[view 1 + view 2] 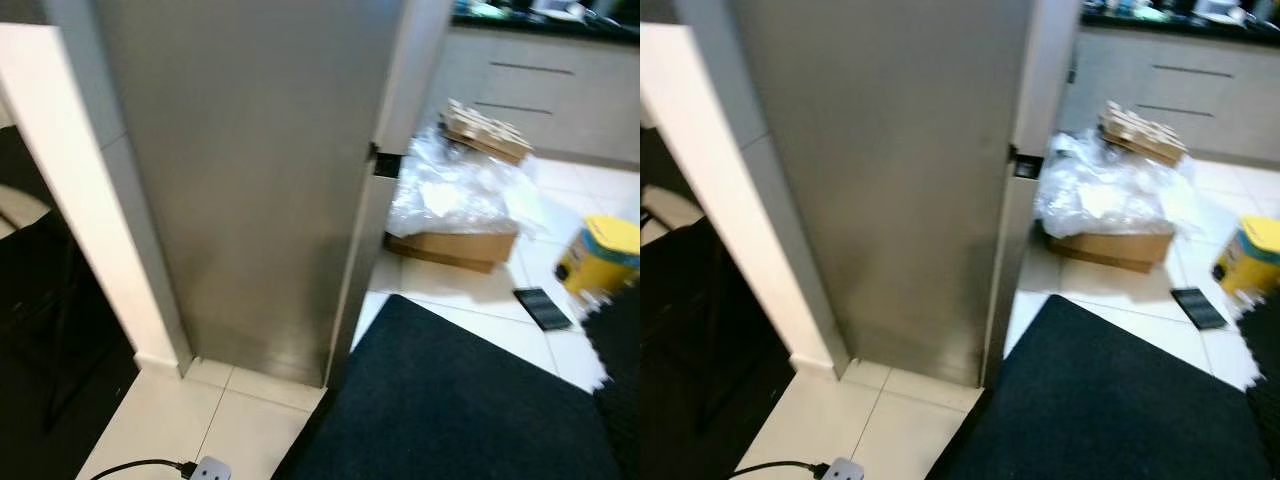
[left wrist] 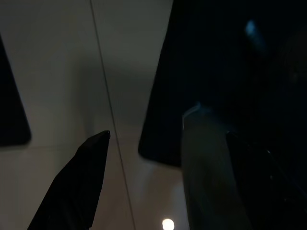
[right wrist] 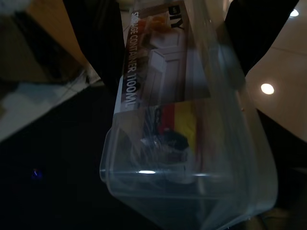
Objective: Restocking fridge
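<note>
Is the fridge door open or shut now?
Shut. The fridge shows its steel door closed flush, nothing inside visible. The right gripper holds a clear container.

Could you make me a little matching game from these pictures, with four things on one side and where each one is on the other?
Things:
1. tall stainless-steel fridge
2. yellow plastic tub
3. clear plastic storage container
4. dark floor mat

Places:
A. between the right gripper's black fingers
B. spread on the tiles right of the fridge's front corner
C. straight ahead, door shut
D. standing on the tiles far right, near a small dark flat object

Pairs: 1-C, 2-D, 3-A, 4-B
</note>
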Tool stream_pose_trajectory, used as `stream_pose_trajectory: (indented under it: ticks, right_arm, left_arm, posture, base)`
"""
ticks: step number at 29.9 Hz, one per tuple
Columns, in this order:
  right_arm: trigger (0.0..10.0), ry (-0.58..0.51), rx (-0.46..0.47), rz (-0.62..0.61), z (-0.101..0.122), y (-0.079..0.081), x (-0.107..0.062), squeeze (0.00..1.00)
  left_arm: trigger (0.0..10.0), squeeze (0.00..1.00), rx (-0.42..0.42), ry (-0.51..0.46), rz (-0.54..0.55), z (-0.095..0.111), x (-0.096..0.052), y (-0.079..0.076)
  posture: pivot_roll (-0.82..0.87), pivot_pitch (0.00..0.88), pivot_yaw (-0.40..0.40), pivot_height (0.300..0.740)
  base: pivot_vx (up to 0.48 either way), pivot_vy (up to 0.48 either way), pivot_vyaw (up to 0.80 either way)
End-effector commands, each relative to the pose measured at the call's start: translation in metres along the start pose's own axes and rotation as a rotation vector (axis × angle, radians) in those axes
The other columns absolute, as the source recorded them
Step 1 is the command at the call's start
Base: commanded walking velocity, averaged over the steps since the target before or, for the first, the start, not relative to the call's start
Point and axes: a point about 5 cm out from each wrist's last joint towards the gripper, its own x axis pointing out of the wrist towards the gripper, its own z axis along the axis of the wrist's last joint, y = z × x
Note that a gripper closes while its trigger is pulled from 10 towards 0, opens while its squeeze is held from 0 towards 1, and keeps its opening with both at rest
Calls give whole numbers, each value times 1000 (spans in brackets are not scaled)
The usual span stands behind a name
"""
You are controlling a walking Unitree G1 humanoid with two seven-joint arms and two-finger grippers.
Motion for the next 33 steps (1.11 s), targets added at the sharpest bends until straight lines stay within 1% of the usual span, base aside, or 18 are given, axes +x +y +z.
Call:
stream_pose_trajectory:
  ticks: [1, 9, 16, 24, 33]
  right_arm:
    - [10000, -33, 1, -7, 9, 0, -1, 0]
    - [10000, -42, 1, -5, 12, 2, 0, 0]
    - [10000, -47, -8, -1, 14, 4, 0, 0]
    - [10000, -45, -15, -2, 13, 4, 0, 0]
    - [10000, -48, -24, -7, 13, 3, 0, 0]
  left_arm:
    - [10000, 0, -12, 36, -5, -13, -1, -4]
    - [10000, 0, -16, 42, 6, -13, -2, -2]
    - [10000, 0, -30, 55, 6, -17, -2, 0]
    - [10000, 0, -26, 61, 1, -18, -3, -1]
    - [10000, 0, -20, 54, 0, -15, -2, 0]
  posture:
    - [-55, 0, -25, 740]
    - [-47, 0, -23, 740]
    - [-41, 0, -25, 740]
    - [-45, 0, -23, 740]
    - [-46, 0, -26, 740]
  base:
    - [0, 0, 0]
    - [0, 0, 0]
    - [0, -342, 0]
    - [0, -383, 0]
    - [0, -388, 0]
